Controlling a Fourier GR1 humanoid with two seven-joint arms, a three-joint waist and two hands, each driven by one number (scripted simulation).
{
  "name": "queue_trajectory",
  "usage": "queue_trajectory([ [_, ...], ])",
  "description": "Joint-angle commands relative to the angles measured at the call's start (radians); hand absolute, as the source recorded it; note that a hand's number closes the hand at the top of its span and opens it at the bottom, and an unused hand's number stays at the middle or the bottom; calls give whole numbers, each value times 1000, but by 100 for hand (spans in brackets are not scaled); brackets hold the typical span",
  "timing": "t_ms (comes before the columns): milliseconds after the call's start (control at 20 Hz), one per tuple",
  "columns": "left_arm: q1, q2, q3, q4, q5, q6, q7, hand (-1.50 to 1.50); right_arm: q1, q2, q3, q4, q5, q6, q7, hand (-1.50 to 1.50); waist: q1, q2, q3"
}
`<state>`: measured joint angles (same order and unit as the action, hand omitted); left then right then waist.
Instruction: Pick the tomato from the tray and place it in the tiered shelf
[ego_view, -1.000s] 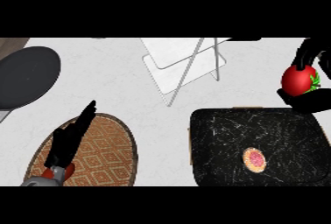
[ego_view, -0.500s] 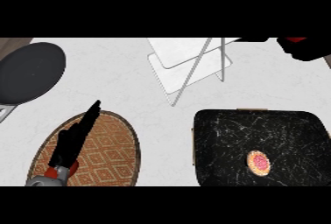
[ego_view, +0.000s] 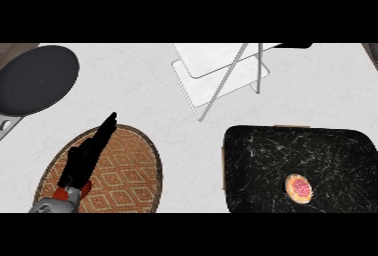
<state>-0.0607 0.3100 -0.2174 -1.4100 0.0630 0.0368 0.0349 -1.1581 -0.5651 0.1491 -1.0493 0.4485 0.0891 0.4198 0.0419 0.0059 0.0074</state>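
Looking down from the head view, the pale worktop (ego_view: 140, 105) carries a tiered shelf (ego_view: 214, 60) at top centre: clear flat levels on a thin crossed wire frame. From where I stand I see nothing lying on those levels.

The tray (ego_view: 273, 150) sits at lower right, black with white flecks. The only thing on it is a small round pastry (ego_view: 299, 187) with a pink middle, near the lower middle of its visible part.

The tomato shows nowhere in this view, so I cannot tell where it is. The right hand is out of view too.

The left hand (ego_view: 87, 156) comes in at lower left, fingers straight and close together, holding nothing. It lies over an oval woven mat (ego_view: 129, 172).

A dark round pan (ego_view: 37, 77) sits at upper left.
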Motion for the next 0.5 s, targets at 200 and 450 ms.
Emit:
queue_trajectory([
  [200,21,-16,-2,56,-15,-13,-17,0,-154,130,38,359,107,-63,-169,150,15,13,-9],
  [450,-34,-6,29,83,-5,-38,-8,0,-249,219,30,538,134,-77,-189,150,15,15,-9],
])
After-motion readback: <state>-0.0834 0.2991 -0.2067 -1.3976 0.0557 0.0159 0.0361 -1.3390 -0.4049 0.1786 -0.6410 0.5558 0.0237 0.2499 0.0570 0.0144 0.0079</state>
